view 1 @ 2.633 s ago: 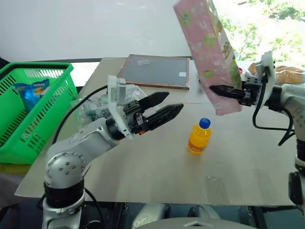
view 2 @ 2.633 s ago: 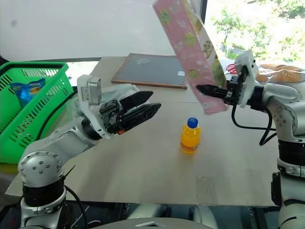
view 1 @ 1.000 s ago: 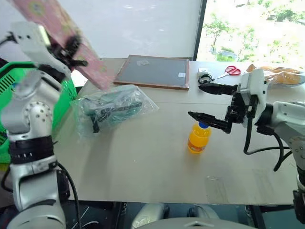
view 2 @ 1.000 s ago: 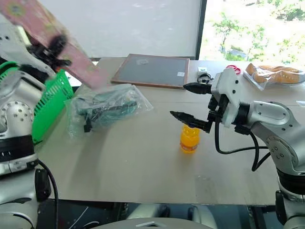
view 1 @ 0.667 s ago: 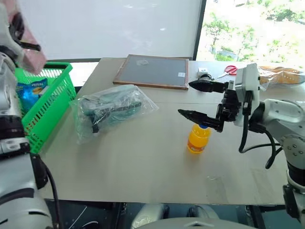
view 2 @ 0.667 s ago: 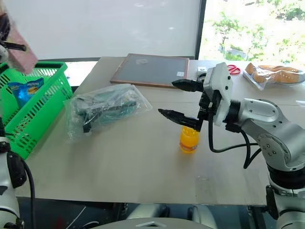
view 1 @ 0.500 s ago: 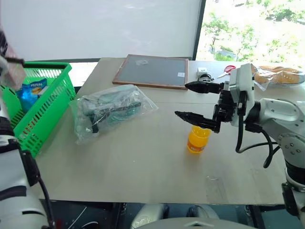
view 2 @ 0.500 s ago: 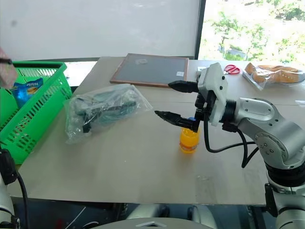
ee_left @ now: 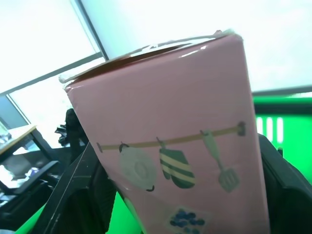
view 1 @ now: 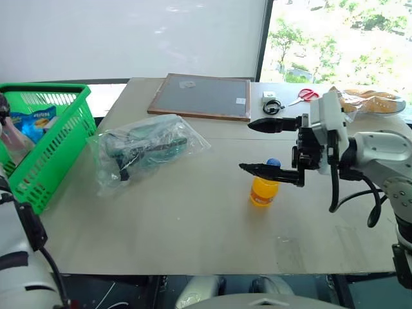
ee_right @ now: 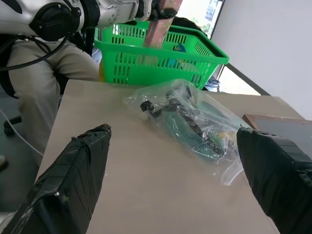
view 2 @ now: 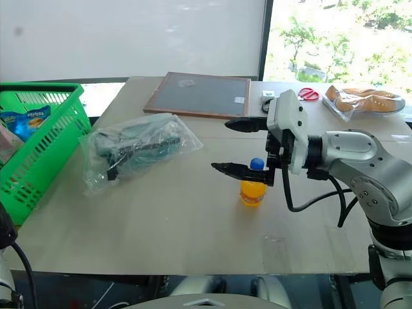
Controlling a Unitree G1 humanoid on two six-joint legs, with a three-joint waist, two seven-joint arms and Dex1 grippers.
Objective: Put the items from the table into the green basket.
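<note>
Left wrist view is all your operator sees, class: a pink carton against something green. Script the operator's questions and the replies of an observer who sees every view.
Operator: Where is the carton relative to the basket?
Observer: The right wrist view shows the pink carton upright over the green basket.
Operator: What lies on the table?
Observer: The clear plastic bag and the orange bottle are on the table, apart from each other; the right gripper hangs open beside the bottle, holding nothing.
</note>
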